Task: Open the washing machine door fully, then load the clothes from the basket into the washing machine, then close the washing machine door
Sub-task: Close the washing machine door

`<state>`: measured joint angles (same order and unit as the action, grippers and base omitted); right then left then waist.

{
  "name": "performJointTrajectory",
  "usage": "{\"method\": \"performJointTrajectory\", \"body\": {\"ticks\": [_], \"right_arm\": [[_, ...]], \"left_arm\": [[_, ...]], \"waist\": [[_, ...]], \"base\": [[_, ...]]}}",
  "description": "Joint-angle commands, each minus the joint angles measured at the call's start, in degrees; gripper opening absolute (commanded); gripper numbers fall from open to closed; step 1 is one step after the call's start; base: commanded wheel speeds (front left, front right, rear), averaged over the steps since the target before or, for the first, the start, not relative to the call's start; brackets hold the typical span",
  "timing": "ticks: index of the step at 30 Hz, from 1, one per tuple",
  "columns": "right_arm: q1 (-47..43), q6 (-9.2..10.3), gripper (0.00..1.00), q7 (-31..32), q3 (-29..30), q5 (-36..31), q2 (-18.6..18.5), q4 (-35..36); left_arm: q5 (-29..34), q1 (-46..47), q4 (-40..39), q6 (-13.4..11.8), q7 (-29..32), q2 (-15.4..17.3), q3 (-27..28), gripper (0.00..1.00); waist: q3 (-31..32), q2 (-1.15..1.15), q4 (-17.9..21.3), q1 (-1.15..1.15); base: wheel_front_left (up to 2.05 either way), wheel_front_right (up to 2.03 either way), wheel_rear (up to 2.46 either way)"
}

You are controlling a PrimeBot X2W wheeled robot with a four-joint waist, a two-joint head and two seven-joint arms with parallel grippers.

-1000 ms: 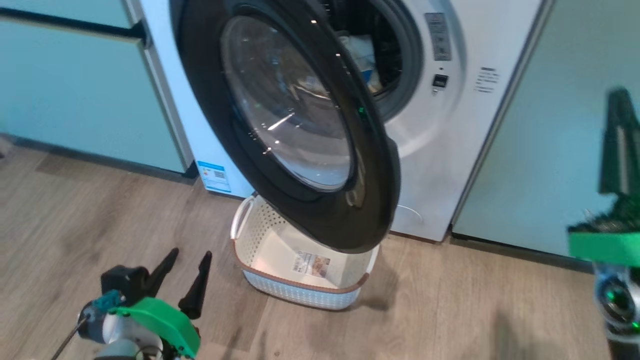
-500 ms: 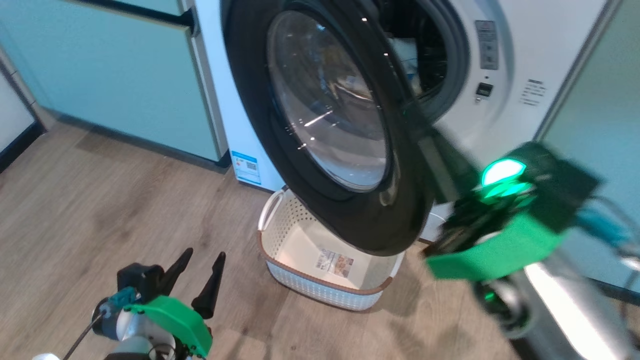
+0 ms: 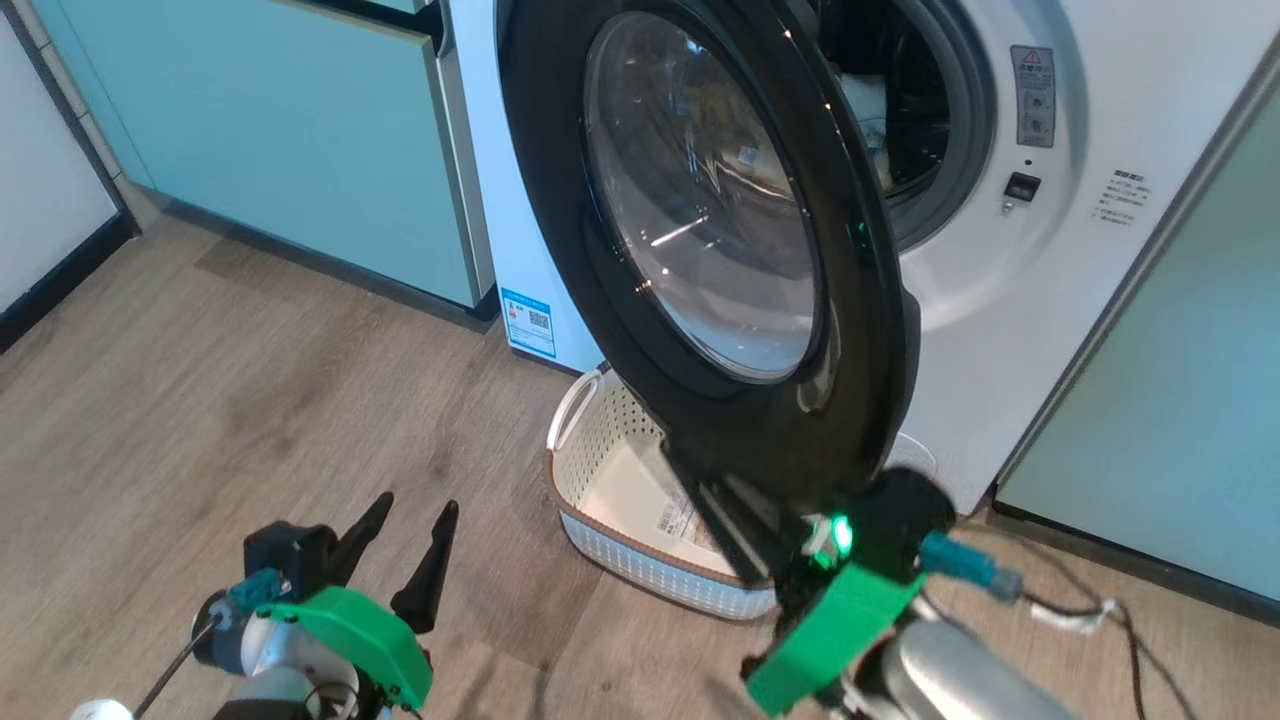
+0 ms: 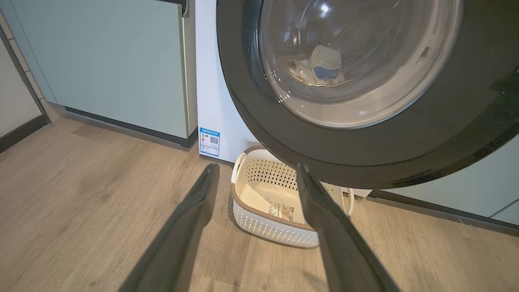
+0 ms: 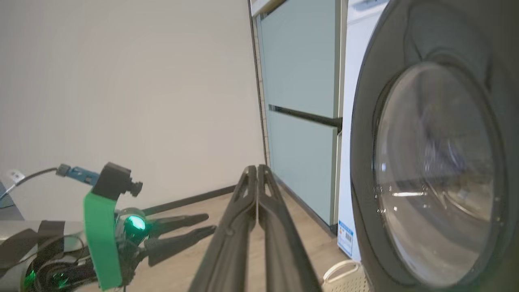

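Note:
The washing machine door (image 3: 560, 230) stands partly open, its glass bowl facing me, in front of the white washing machine (image 3: 1000, 330). Pale clothes (image 4: 320, 67) with a blue patch lie in the drum, seen through the glass. The cream basket (image 3: 640, 575) sits on the floor under the door and holds just its label. My left gripper (image 3: 417, 502) hovers open at the lower left, short of the basket (image 4: 275, 229). My right gripper (image 3: 672, 455) is shut on nothing, its fingers slanting up under the door's lower rim. In the right wrist view the right gripper (image 5: 257, 167) points beside the door (image 5: 429, 174), apart from it.
Pale green cabinets (image 3: 300, 150) flank the washer on the left, and another green panel (image 3: 1180, 420) stands on the right. A wood floor (image 3: 200, 400) spreads out to the left. A white wall (image 5: 121, 81) lies beyond my left gripper (image 5: 211, 225).
The camera has shifted. My right arm has swung from the far right down to the lower middle, under the door's bottom rim. The left gripper has stayed put and open.

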<state>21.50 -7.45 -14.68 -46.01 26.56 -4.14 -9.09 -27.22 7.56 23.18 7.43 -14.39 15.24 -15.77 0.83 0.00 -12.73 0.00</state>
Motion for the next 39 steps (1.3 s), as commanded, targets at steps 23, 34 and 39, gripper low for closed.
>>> {"method": "performJointTrajectory", "body": {"ticks": [23, 34, 39], "right_arm": [[-1.6, -0.03, 0.0, -0.3, 8.3, -0.9, 1.3, -10.9], [2.9, -0.03, 0.0, -0.3, 12.3, 0.0, 1.3, -14.1], [4.2, -0.03, 0.0, -0.3, 14.9, 0.3, 1.3, -15.0]], "left_arm": [[0.3, 5.2, -1.1, 0.1, -0.6, 0.3, 1.0, 1.0], [0.3, 6.6, -1.1, 0.1, -0.6, -0.8, 0.6, 1.0], [0.4, 7.1, -1.2, 0.1, -0.6, -1.1, 0.7, 1.0]], "waist": [[-3.4, 0.0, -1.0, 0.0], [-5.9, 0.0, -1.8, 0.0], [-6.5, 0.0, -2.1, 0.0]], "base": [[0.0, 0.0, 0.0], [0.0, 0.0, 0.0], [0.0, 0.0, 0.0]]}}
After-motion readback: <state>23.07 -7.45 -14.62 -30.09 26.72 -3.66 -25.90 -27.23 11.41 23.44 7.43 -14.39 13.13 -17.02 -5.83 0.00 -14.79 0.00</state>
